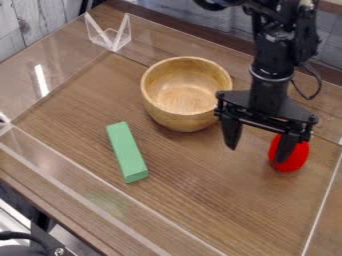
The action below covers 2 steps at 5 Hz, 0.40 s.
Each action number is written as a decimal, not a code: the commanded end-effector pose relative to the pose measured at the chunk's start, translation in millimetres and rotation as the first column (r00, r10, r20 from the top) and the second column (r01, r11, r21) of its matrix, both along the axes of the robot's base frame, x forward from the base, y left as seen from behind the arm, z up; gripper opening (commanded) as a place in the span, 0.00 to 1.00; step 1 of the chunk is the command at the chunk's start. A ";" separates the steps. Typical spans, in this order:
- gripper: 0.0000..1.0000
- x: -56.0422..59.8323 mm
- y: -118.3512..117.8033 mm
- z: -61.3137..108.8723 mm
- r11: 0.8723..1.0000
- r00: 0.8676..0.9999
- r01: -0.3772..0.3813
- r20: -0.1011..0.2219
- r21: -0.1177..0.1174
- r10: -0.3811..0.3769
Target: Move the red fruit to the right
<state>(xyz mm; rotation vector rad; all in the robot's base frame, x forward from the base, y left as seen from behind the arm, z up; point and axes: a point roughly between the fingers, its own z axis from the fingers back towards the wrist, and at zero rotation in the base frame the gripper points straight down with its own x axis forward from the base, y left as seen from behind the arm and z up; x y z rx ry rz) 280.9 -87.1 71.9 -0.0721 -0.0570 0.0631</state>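
The red fruit (289,155) sits at the right side of the table (201,210), just beside the gripper (265,137) and on its right in the view. Most of it shows; its upper left edge is close to, or partly behind, the nearer finger, and whether they touch cannot be told. The fingers are spread apart, and nothing shows held between them. The arm above looks low over the table.

Leftward and farther back lies the wooden bowl (182,92), near the gripper, with the green block (127,152) well apart on the left and the clear holder (111,30) at the back left.

As the fruit is already near the right edge with the fingers off to its left, the task looks done or nearly so. What is left is probably just lifting the arm away without nudging the fruit.
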 end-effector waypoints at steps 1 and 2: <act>1.00 5.7 -1.0 21.3 0.996 0.992 0.087 0.091 -0.014 -0.085; 1.00 6.3 -7.2 21.4 0.998 0.993 0.069 0.097 -0.010 -0.067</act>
